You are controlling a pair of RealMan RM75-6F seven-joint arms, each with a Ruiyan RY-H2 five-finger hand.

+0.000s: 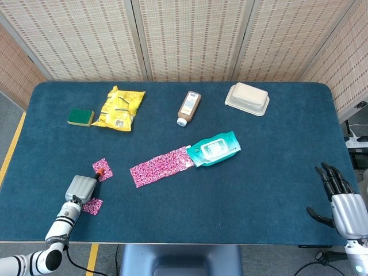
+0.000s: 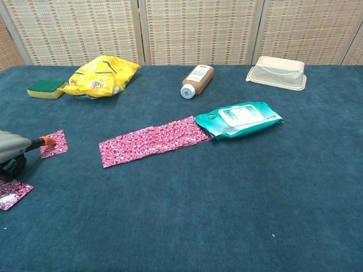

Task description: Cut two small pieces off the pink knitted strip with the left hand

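The pink knitted strip [image 1: 162, 167] [image 2: 153, 140] lies slantwise mid-table, its right end tucked under a teal wipes pack [image 1: 214, 148] [image 2: 239, 119]. Two small pink pieces lie apart from it at the left: one piece [image 1: 103, 169] [image 2: 55, 143] under the orange tip [image 1: 99, 171] [image 2: 44, 141] of my left hand's finger, the other piece [image 1: 92, 206] [image 2: 12, 194] near the front edge. My left hand [image 1: 80, 188] [image 2: 10, 148] is between the two pieces. My right hand [image 1: 344, 202] hangs open over the table's right front corner, holding nothing.
Along the back stand a green sponge [image 1: 80, 117] [image 2: 46, 88], a yellow snack bag [image 1: 119, 107] [image 2: 101, 75], a brown bottle [image 1: 188, 107] [image 2: 197, 80] lying down and a white lidded container [image 1: 248, 98] [image 2: 277, 72]. The table's front edge [image 1: 190, 241] runs close to my left hand.
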